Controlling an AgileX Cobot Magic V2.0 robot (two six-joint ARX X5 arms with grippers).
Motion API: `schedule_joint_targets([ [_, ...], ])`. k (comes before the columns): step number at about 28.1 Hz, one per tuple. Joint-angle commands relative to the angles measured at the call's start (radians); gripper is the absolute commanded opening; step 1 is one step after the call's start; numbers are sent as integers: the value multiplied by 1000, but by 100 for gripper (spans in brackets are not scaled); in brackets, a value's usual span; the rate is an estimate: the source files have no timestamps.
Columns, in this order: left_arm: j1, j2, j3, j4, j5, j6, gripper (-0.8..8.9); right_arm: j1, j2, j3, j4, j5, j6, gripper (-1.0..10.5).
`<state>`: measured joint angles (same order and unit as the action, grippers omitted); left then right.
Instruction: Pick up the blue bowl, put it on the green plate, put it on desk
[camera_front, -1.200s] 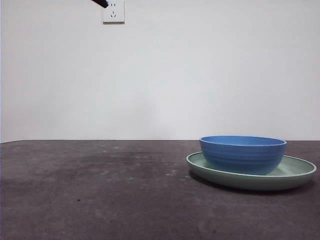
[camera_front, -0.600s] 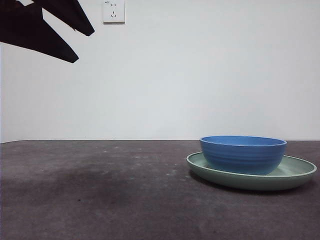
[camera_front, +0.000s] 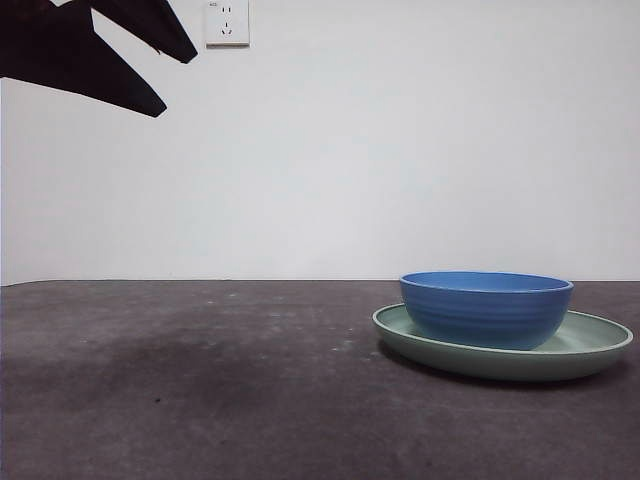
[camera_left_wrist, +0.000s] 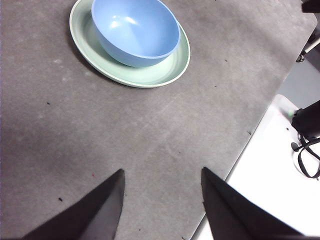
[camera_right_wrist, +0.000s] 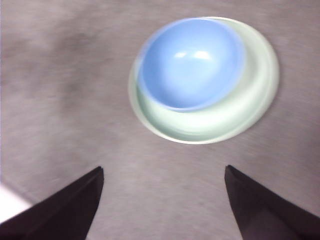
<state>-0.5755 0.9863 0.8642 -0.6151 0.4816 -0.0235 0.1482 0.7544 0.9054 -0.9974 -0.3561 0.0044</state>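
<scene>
The blue bowl (camera_front: 487, 308) stands upright in the green plate (camera_front: 600, 345) on the right side of the desk (camera_front: 200, 380). My left gripper (camera_left_wrist: 162, 170) is open and empty over bare desk, well short of the blue bowl (camera_left_wrist: 136, 31) and the green plate (camera_left_wrist: 150, 75). My right gripper (camera_right_wrist: 163, 168) is also open and empty, high above the desk. Its blurred view shows the blue bowl (camera_right_wrist: 191, 62) on the green plate (camera_right_wrist: 250, 105) ahead of the jaws. An open black gripper (camera_front: 175, 82) hangs at the front view's top left, far from the bowl; I cannot tell which arm it is.
A wall socket (camera_front: 227, 22) sits on the white wall behind the desk. The left wrist view shows the desk's edge (camera_left_wrist: 250, 145), with white floor and a black stand with cables (camera_left_wrist: 307, 145) beyond it.
A black open gripper has come into the front view's top left corner and has shifted slightly up and right in the last half second. The bowl and plate have stayed put.
</scene>
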Motion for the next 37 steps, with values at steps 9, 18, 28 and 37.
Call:
schedule_joint_targets([
  [9,-6,3,10,10,9,13,248,-83,212,16,132,145,85,378],
  [18,-6,3,10,10,9,13,249,-147,502,16,319,56,85,376],
  [28,-6,3,10,9,9,13,249,-147,742,16,494,33,87,326],
  [37,-6,3,10,9,8,13,249,-146,853,17,564,3,89,244],
])
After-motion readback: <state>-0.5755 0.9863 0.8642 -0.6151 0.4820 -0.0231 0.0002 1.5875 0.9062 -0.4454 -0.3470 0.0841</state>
